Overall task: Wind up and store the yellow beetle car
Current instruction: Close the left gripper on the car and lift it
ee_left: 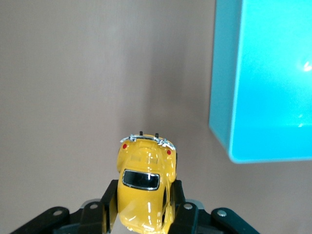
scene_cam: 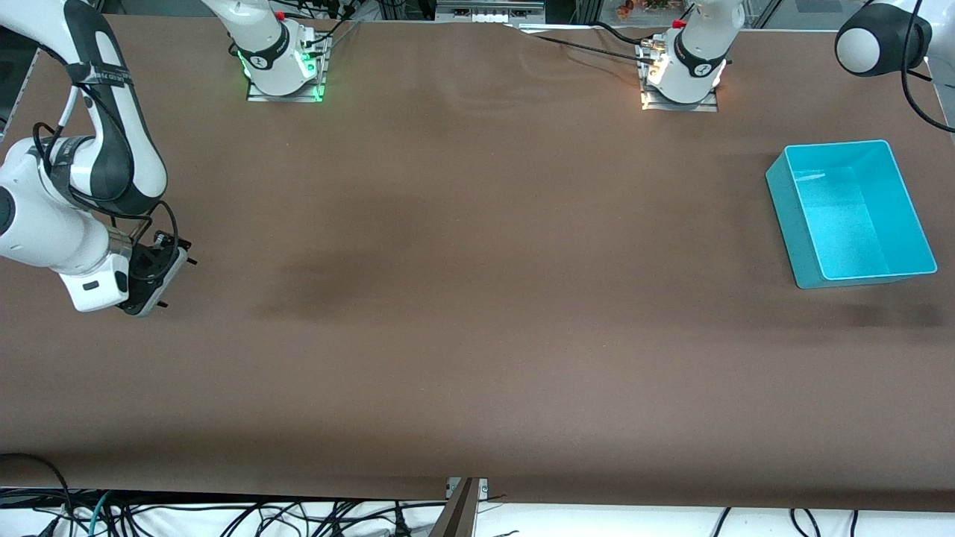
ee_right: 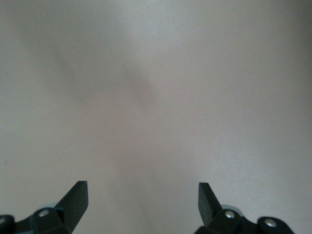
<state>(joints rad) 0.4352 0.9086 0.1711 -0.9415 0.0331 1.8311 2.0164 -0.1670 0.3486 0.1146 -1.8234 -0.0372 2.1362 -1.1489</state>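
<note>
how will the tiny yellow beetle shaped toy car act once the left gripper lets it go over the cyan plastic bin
The tiny glossy yellow beetle-shaped toy car, clamped in the left gripper, looks hard and rigid, so probably won't deform. Its shiny rounded shell may be slippery. On wheels, it would likely roll in the cyan plastic bin.

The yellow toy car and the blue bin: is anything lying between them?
Nothing: the left wrist view shows only bare brown table between the yellow beetle car, clamped in the left gripper, and the cyan bin.

The yellow beetle car (ee_left: 145,195) is cut off at the left wrist view's edge, its wheels hidden between the fingers (ee_left: 106,212); the cyan bin (ee_left: 263,83) is cropped there too
</note>
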